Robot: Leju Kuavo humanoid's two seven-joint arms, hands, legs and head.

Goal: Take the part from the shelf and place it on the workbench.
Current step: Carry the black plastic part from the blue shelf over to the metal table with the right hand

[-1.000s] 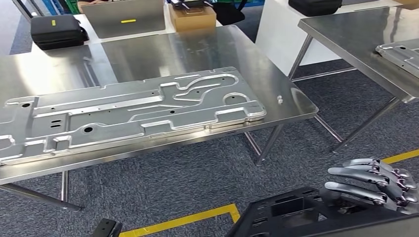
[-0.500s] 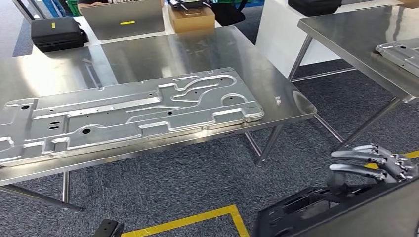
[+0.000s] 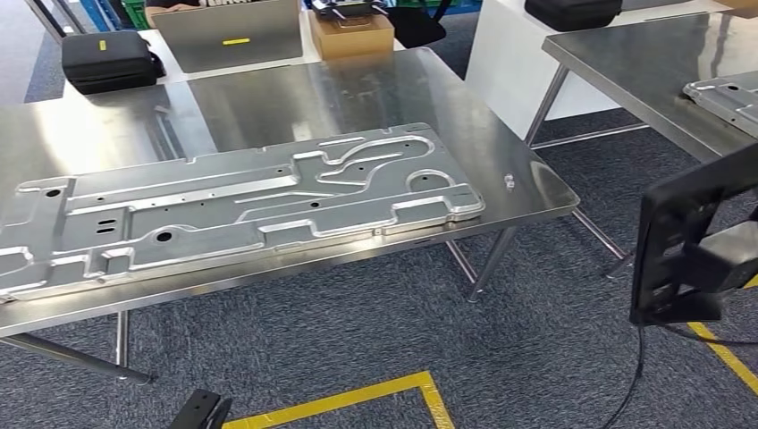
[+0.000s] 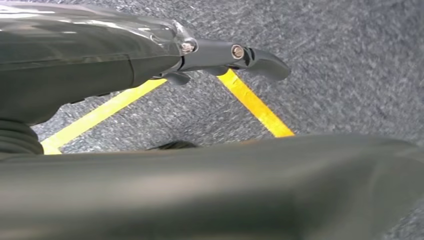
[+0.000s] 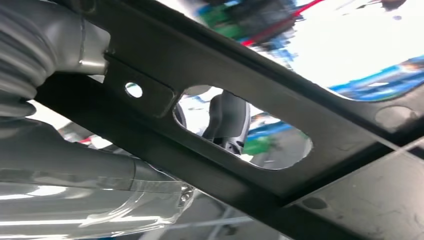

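The black metal part (image 3: 688, 237), a flat frame with cut-outs, hangs upright at the right edge of the head view, above the carpet and to the right of the steel workbench (image 3: 527, 179). In the right wrist view my right hand (image 5: 100, 180) grips this part (image 5: 320, 100); its thumb lies along one face and a dark finger (image 5: 230, 120) shows through a long slot. My left hand (image 4: 220, 52) hangs over the carpet, a finger stretched out straight and nothing in it.
A large stamped metal panel (image 3: 232, 206) covers most of the workbench, leaving bare steel at its right end. A second table (image 3: 626, 54) with another panel (image 3: 724, 94) stands right. Yellow floor tape (image 3: 357, 398) and a black cable (image 3: 636, 375) cross the carpet.
The black part went from lying low at the bottom right to standing upright higher at the right edge. The right hand's fingers, seen on it before, are now hidden behind it.
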